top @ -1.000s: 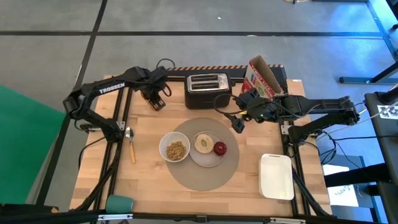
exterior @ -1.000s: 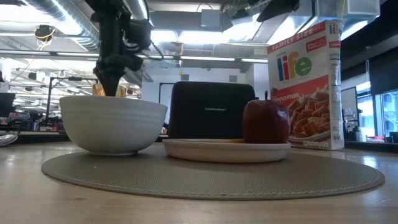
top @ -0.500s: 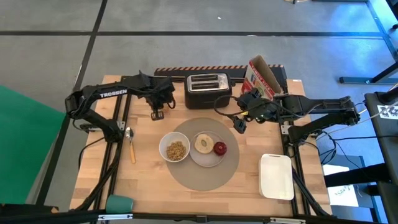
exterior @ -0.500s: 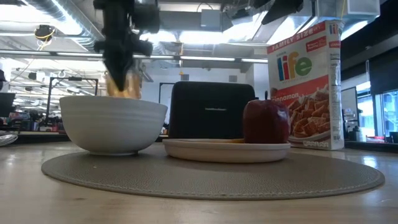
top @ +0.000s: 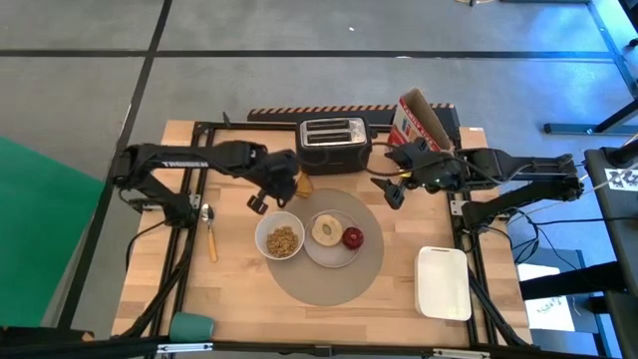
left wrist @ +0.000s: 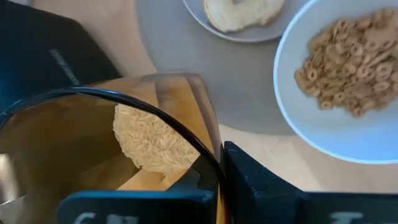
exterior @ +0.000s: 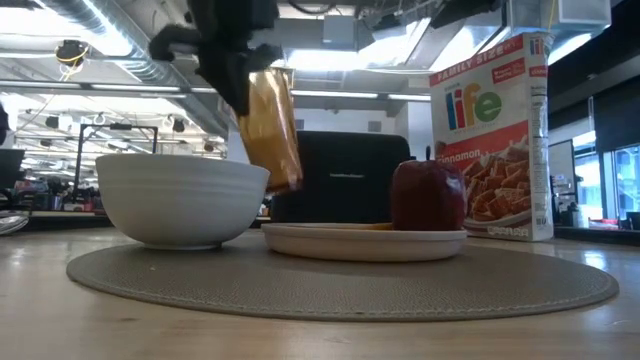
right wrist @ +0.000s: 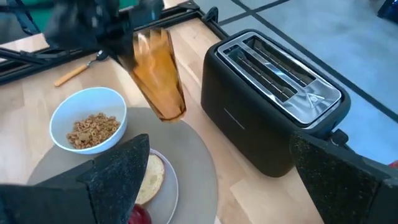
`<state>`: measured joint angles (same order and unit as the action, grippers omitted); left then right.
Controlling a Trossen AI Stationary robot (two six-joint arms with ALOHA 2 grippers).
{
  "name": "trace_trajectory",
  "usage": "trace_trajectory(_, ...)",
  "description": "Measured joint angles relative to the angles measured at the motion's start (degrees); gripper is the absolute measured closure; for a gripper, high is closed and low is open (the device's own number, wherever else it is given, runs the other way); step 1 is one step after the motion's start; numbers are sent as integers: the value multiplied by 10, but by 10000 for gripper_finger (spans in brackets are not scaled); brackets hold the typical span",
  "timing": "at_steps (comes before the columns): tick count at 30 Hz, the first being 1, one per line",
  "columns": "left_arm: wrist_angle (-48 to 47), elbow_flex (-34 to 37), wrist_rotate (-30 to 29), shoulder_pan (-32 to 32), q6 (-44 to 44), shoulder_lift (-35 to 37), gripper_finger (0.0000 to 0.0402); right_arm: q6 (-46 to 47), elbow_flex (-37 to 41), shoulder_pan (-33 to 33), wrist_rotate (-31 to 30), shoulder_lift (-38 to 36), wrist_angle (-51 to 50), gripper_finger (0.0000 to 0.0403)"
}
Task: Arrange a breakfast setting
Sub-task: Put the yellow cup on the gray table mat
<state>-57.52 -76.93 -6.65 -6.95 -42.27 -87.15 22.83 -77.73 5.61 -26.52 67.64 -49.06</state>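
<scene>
Amber tumbler (top: 300,183) tilted, clamped in left gripper (top: 284,177) fingers, above mat (top: 329,284) edge

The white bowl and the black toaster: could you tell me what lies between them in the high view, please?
The amber tumbler, gripped by the left end effector, hangs tilted between the white bowl and the black toaster; the right wrist view shows it too.

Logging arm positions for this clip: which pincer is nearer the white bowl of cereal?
Left. The left pincer, holding the amber glass tumbler, hovers just beyond the white bowl of cereal. The right pincer hangs open farther off, past the small white plate.
</scene>
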Motion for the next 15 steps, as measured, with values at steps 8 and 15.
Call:
trace_trajectory(8,-2,0,-2,41,-49,-67,397,35,0,0,23,0,-4,24)
trace_trajectory(15,6,0,-3,48,-50,-83,395,59,1,0,48,0,-43,24)
